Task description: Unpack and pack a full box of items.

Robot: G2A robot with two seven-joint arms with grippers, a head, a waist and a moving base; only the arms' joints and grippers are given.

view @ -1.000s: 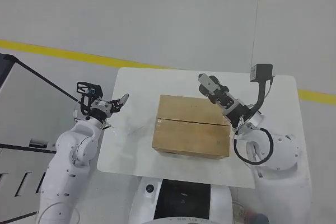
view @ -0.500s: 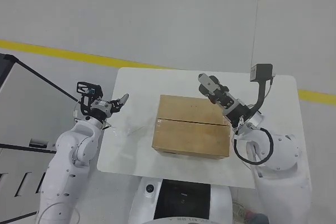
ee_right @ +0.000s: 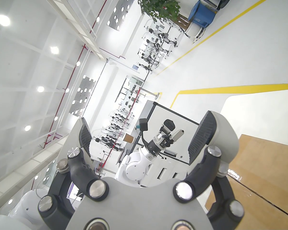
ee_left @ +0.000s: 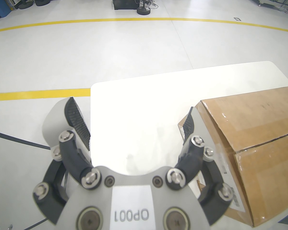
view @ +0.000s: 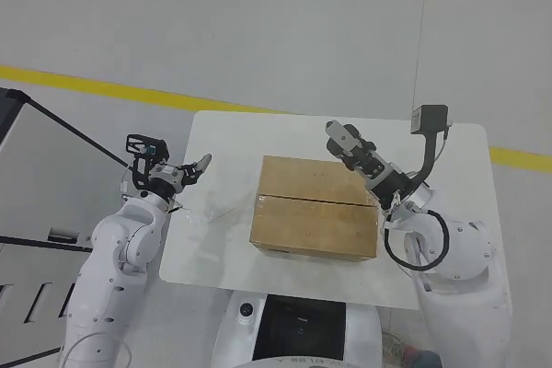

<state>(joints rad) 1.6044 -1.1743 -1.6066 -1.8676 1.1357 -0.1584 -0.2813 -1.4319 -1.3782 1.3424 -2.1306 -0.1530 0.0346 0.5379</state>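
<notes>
- The closed brown cardboard box (view: 315,207) sat central on the white table (view: 451,156).
- Your left gripper (ee_left: 130,111) and right gripper (ee_right: 146,123) were spread wide, empty.
- You should work the centre seam (view: 317,200) open first.

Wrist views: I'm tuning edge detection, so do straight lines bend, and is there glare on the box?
Left wrist view: the floor line bows into an arc, wide-lens distortion, and the tape on the box shows small glints. Right wrist view: ceiling lamps flare white; the tape glints there too.
</notes>
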